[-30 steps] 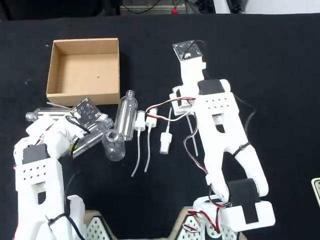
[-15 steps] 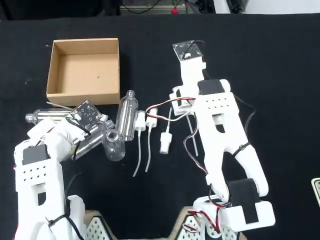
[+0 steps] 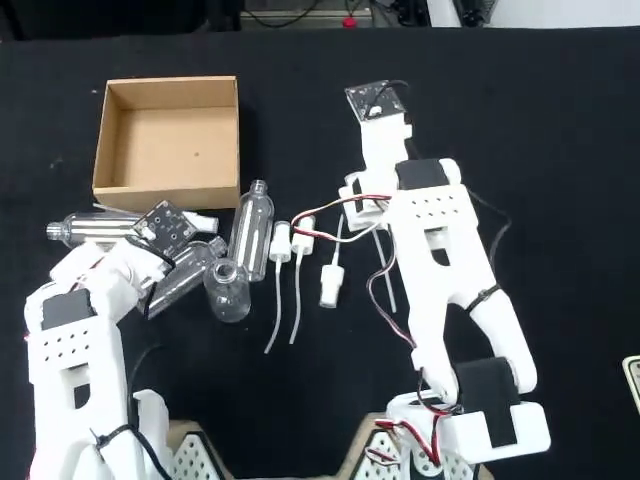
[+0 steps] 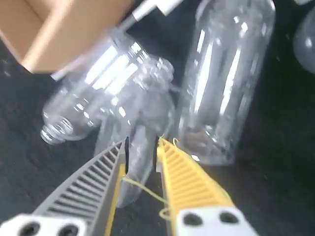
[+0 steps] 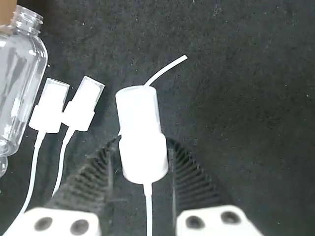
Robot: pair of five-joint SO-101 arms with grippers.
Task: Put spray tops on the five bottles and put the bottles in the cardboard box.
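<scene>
My left gripper (image 4: 141, 157) is shut on a clear bottle (image 4: 142, 132) (image 3: 195, 257) that lies on the black table; from above the gripper sits just below the cardboard box (image 3: 170, 135). Beside the held bottle lie two more clear bottles (image 4: 224, 73) (image 4: 93, 83). My right gripper (image 5: 141, 152) is shut on a white spray top (image 5: 140, 118), its thin tube trailing back between the fingers. Two other spray tops (image 5: 48, 113) (image 5: 84, 109) lie side by side next to a bottle (image 5: 17, 83). From above, the right gripper (image 3: 358, 192) hangs right of those tops.
The open box holds nothing. A fourth bottle (image 3: 227, 290) lies with its mouth toward the camera, and another bottle (image 3: 95, 228) lies left of the box's front. One more spray top (image 3: 331, 285) lies mid-table, and one (image 3: 204, 222) rests by the box. Bare black table spreads to the right.
My left arm has shifted slightly to the left with its bottle, and the bottle lying by the box front shows more. The right arm has kept still.
</scene>
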